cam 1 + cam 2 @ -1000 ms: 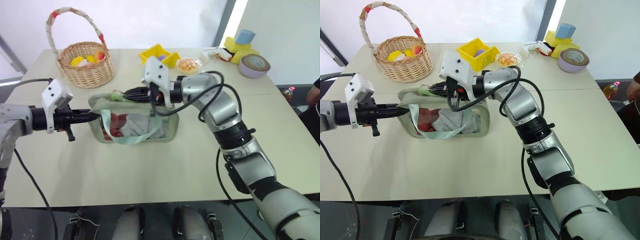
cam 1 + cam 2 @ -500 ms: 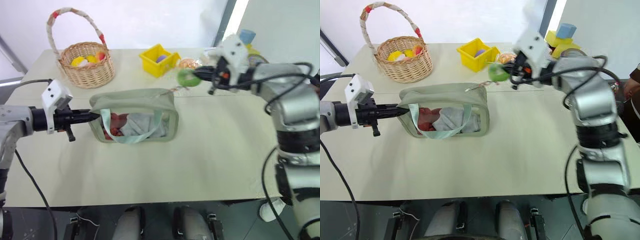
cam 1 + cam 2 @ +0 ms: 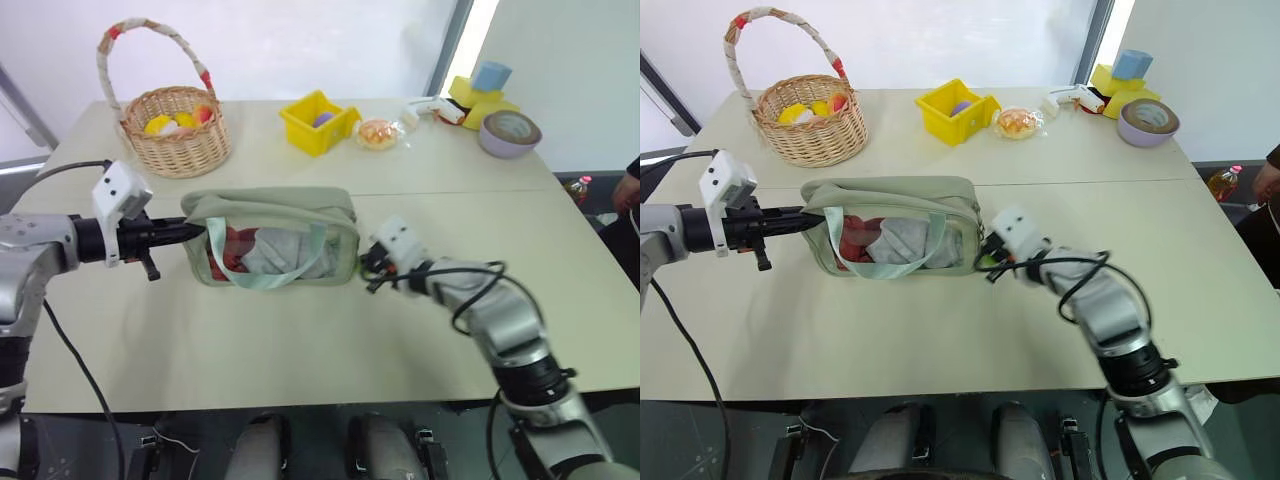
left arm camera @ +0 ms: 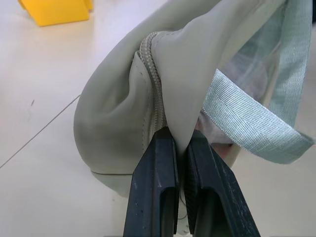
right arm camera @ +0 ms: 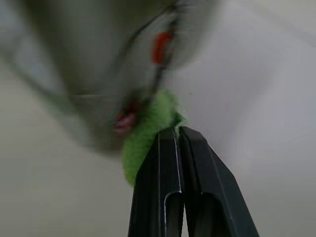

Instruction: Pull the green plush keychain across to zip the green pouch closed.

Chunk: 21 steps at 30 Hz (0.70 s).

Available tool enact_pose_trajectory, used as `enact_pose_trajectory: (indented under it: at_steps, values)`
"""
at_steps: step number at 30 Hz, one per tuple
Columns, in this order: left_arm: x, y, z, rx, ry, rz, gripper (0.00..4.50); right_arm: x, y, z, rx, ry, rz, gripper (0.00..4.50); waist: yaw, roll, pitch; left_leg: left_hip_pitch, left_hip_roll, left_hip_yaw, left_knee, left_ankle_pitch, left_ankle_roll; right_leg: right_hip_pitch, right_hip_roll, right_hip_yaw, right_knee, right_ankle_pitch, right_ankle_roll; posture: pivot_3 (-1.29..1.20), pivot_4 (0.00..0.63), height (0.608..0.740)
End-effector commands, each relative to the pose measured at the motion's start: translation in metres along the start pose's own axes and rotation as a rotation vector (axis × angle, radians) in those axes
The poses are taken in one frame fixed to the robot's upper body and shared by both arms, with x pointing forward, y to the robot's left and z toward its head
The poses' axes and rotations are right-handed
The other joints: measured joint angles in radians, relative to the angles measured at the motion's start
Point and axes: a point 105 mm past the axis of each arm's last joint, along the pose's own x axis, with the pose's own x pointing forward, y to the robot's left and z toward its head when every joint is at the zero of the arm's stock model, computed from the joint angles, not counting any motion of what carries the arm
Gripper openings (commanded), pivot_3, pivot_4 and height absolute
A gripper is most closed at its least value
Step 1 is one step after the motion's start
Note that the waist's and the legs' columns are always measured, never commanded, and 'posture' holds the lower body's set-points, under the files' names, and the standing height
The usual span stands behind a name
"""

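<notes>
We see the green pouch (image 3: pixel 275 237) lying on the pale worktop (image 3: pixel 300 330), a little left of centre, its clear window face toward us and the mint ribbon strap (image 3: pixel 262 278) looping down over it. Its top reads as a smooth, closed line from end to end.

Our left end effector (image 4: pixel 180 148) has its two black fingers pressed together on a fold of the pouch's fabric at the left end, right beside the zipper seam. Our right end effector (image 5: pixel 177 136) sits just off the pouch's right end, low over the worktop, fingers shut with the green plush keychain (image 5: pixel 145 136) pinched at their tips. The keychain hangs at the pouch's lower right corner (image 3: pixel 987 260).

Farther back stand a wicker basket (image 3: pixel 175 135), a yellow bin (image 3: pixel 318 120), a wrapped bun (image 3: pixel 378 132) and a tape roll (image 3: pixel 510 130), all well apart from the pouch.
</notes>
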Motion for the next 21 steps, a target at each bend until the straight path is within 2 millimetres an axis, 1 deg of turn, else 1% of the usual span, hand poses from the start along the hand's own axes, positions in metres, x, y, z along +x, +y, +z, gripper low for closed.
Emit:
enact_pose_trajectory:
  at_steps: [1,2,3,5,7,9,10,11,13,16,17,19,21]
  values:
    - [0.004,-0.006,-0.009,-0.020,0.032,-0.017,0.00,-0.002,-0.020,-0.022,-0.214,0.085,-0.057,0.06,0.000,-0.001,0.000,0.001,0.000,-0.001,0.000,-0.001,0.001,0.002,0.000,0.000,-0.001,0.000,0.000,0.00,0.150,0.739]
    - [0.004,-0.006,-0.009,-0.021,0.032,-0.014,0.00,-0.004,-0.026,-0.028,-0.267,0.108,-0.062,0.06,0.000,0.000,0.000,0.002,0.000,-0.001,0.000,-0.001,0.001,0.004,0.000,0.000,-0.004,0.000,0.000,0.00,0.150,0.739]
    - [0.003,-0.005,-0.010,-0.020,0.034,-0.010,0.00,-0.008,-0.037,-0.027,-0.296,0.106,-0.079,0.06,0.000,0.000,0.000,0.004,0.000,-0.002,-0.001,-0.001,0.002,0.007,0.001,-0.001,-0.010,0.000,0.000,0.00,0.150,0.739]
    - [0.003,-0.004,-0.009,-0.016,0.030,-0.003,0.00,-0.020,-0.061,-0.008,-0.290,0.045,-0.122,0.06,-0.003,0.000,0.000,0.010,0.001,-0.002,-0.002,-0.001,0.002,0.013,0.001,-0.002,-0.012,0.000,0.000,0.00,0.150,0.739]
    - [0.003,-0.002,-0.008,-0.012,0.020,0.007,0.00,-0.029,-0.076,0.009,-0.276,-0.010,-0.141,0.06,-0.003,0.000,0.000,0.013,0.001,-0.002,-0.003,-0.001,0.002,0.015,0.002,-0.001,-0.012,0.000,0.000,0.00,0.150,0.739]
    - [-0.002,0.001,0.001,-0.039,-0.016,0.003,0.78,-0.049,-0.084,0.044,-0.212,-0.121,-0.070,0.64,-0.003,0.001,0.001,0.013,0.001,-0.002,-0.003,-0.001,0.002,0.015,0.002,-0.001,-0.012,0.000,0.000,0.00,0.150,0.739]
    - [-0.006,0.003,0.008,-0.052,-0.035,0.001,1.16,-0.061,-0.083,0.062,-0.192,-0.171,-0.010,0.99,-0.003,0.002,0.002,0.013,0.001,-0.002,-0.003,-0.001,0.002,0.015,0.002,-0.001,-0.012,0.000,0.000,0.00,0.150,0.739]
    - [-0.010,0.005,0.013,-0.060,-0.046,-0.002,1.57,-0.069,-0.081,0.072,-0.183,-0.199,0.035,1.39,-0.003,0.001,0.003,0.012,0.001,-0.002,-0.003,-0.001,0.002,0.014,0.002,-0.001,-0.012,0.000,0.000,0.00,0.150,0.739]
    - [-0.021,0.010,0.025,-0.081,-0.070,-0.005,2.57,-0.087,-0.072,0.089,-0.199,-0.222,0.137,2.41,-0.003,0.001,0.003,0.011,0.002,-0.002,-0.003,-0.001,0.002,0.013,0.002,-0.002,-0.012,0.000,0.000,0.00,0.150,0.739]
    - [-0.038,0.013,0.040,-0.091,-0.081,-0.012,4.18,-0.106,-0.061,0.106,-0.222,-0.235,0.245,4.07,-0.006,0.000,0.004,0.010,0.003,-0.002,-0.003,-0.002,0.003,0.013,0.002,-0.002,-0.013,0.000,0.000,0.00,0.150,0.739]
    - [-0.042,0.015,0.043,-0.091,-0.077,-0.002,4.50,-0.110,-0.057,0.111,-0.221,-0.241,0.272,4.48,-0.007,0.000,0.004,0.010,0.003,-0.002,-0.003,-0.002,0.003,0.013,0.002,-0.002,-0.013,0.000,0.000,0.00,0.150,0.739]
    - [-0.052,0.017,0.045,-0.096,-0.053,-0.002,4.50,-0.117,-0.052,0.119,-0.228,-0.250,0.310,4.48,-0.009,0.000,0.004,0.011,0.002,-0.001,-0.003,-0.002,0.003,0.013,0.001,-0.001,-0.012,0.000,0.000,0.00,0.150,0.739]
    - [-0.060,0.020,0.043,-0.084,-0.031,0.008,4.50,-0.121,-0.048,0.120,-0.232,-0.242,0.345,4.48,-0.007,0.002,0.004,0.012,0.002,-0.001,-0.003,-0.002,0.003,0.013,0.001,-0.001,-0.012,0.000,0.000,0.00,0.150,0.739]
